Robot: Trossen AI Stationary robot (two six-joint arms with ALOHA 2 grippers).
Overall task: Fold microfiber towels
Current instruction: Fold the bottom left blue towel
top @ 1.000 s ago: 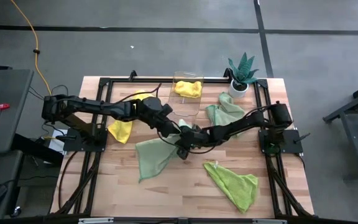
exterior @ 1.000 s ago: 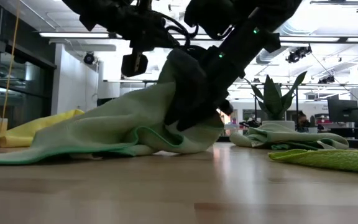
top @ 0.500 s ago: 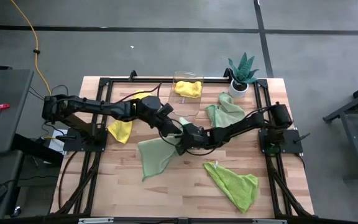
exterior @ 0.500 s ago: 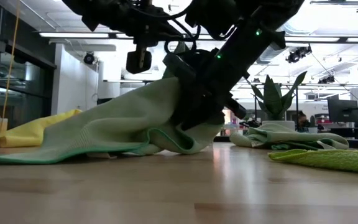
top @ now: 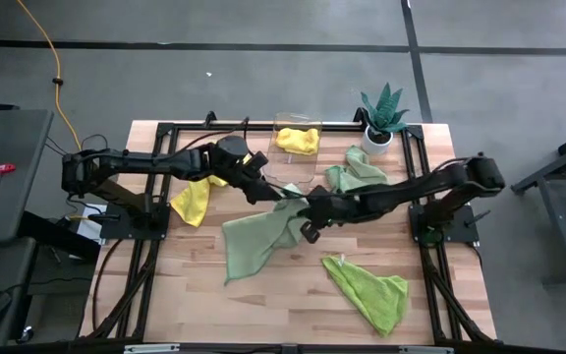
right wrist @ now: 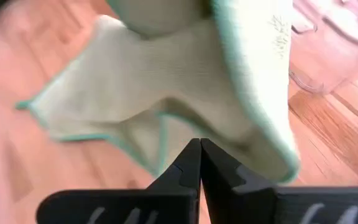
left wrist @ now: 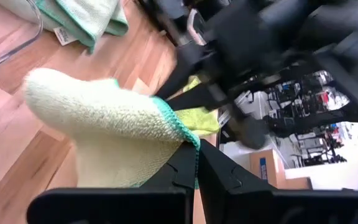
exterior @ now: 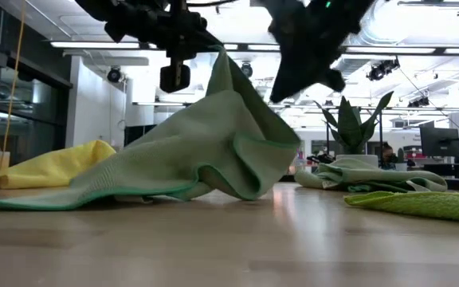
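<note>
A pale mint microfiber towel (top: pixel 254 241) lies on the middle of the table, with one corner raised into a peak (exterior: pixel 222 64). My left gripper (top: pixel 280 195) is shut on that corner. My right gripper (top: pixel 306 209) is shut and hangs just right of the peak and above the cloth (exterior: pixel 237 151); the low view shows it apart from the cloth, with nothing between its fingers (right wrist: pixel 191 163). Other towels rest flat on the table: a yellow one (top: pixel 190 204) at the left, a mint one (top: pixel 354 175) at the far right, and a lime one (top: pixel 369 293) at the near right. My left gripper pinches the mint towel between its two fingers at the green-hemmed edge (left wrist: pixel 184 135) of the raised corner. That corner is lifted clear. The cloth slopes down slack from it, and its lower part (exterior: pixel 94 187) lies on the table.
A clear bin (top: pixel 281 162) holding a yellow towel (top: pixel 298 140) stands at the far middle, close behind both grippers. A spiky potted plant (top: pixel 383 120) is at the far right corner. Bare wood shows along the near edge, at the left and middle.
My right gripper has shut and risen out of the mint towel's folds, and it now hangs above the cloth with nothing in it. My left gripper has drawn the held corner up and a little toward the far edge. The towel's right side has dropped into a loose fold.
</note>
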